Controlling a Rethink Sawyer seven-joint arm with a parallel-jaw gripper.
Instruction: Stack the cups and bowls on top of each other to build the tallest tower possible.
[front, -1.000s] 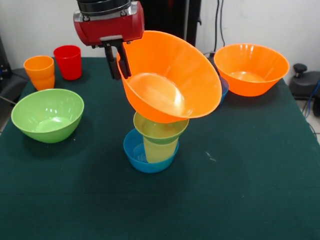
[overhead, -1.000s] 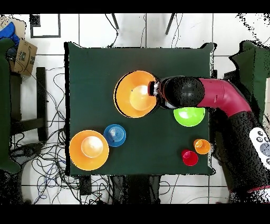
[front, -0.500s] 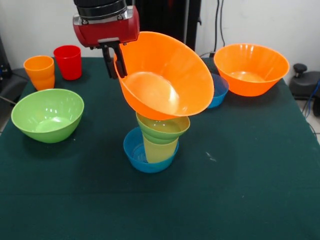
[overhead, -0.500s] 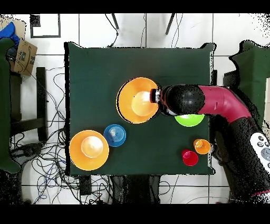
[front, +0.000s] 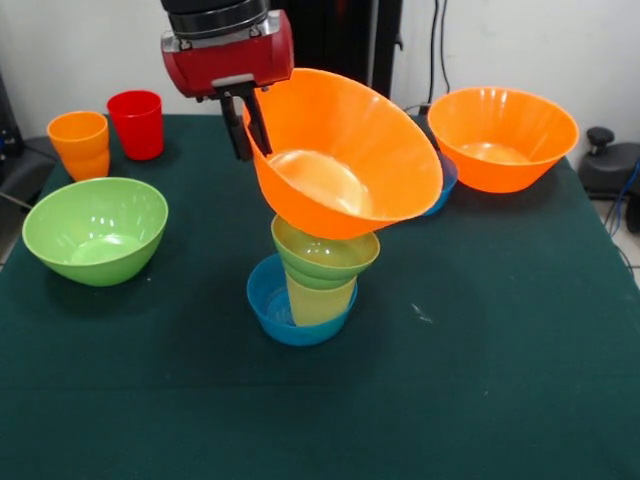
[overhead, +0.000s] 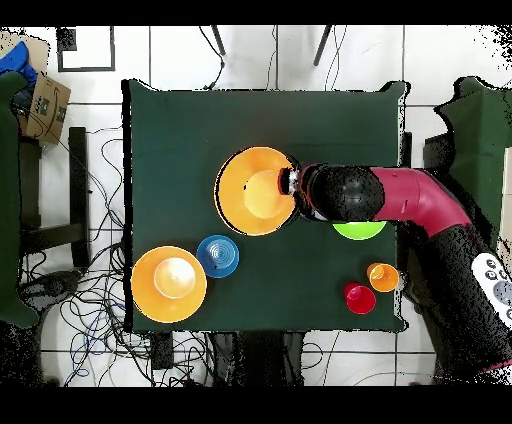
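My gripper (front: 247, 125) (overhead: 291, 182) is shut on the rim of a very large orange bowl (front: 345, 155) (overhead: 256, 190). The bowl is tilted towards the camera in the front view and its bottom rests on the tower. The tower is a small blue bowl (front: 273, 302) on the table, a pale yellow cup (front: 320, 298) in it and a small green bowl (front: 325, 254) on the cup. The second very large orange bowl (front: 502, 135) (overhead: 168, 284) stands apart. A large green bowl (front: 95, 229) (overhead: 358, 230), an orange cup (front: 79, 143) (overhead: 382, 276) and a red cup (front: 136, 123) (overhead: 360, 297) stand to one side.
Another small blue bowl (overhead: 217, 255) sits beside the free orange bowl; in the front view only its edge (front: 443, 187) shows behind the held bowl. The green table cloth (front: 480, 350) ends near the cups. Cables and a cardboard box (overhead: 45, 108) lie on the floor.
The gripper has shifted slightly with the held orange bowl, which now tilts less steeply and sits over the small green bowl. The other things have not moved.
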